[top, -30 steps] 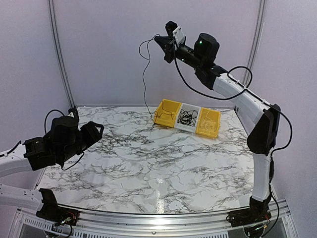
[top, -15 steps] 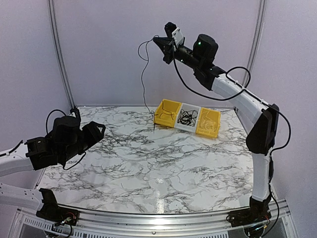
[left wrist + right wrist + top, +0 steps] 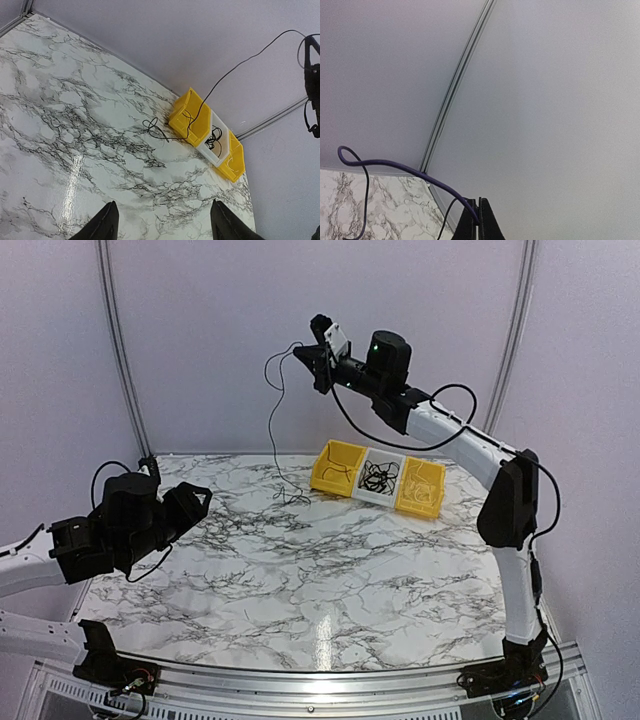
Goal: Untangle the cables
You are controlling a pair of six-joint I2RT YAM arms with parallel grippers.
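Up high, the right hand (image 3: 479, 212) is pinched shut on one thin black cable (image 3: 275, 425), which hangs down to the white marbled surface (image 3: 320, 570) and curls just beside a yellow plastic bin (image 3: 330, 480). A tangle of thin black cables (image 3: 379, 476), too fine to count, lies in the white plastic bin (image 3: 373, 496) next to it. The left hand (image 3: 163, 202) stands wide and empty; its own camera shows the fingertips, the table and the bins.

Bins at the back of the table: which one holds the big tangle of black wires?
The white bin, in the middle of the row and the only one not yellow; the cables sit bunched inside it.
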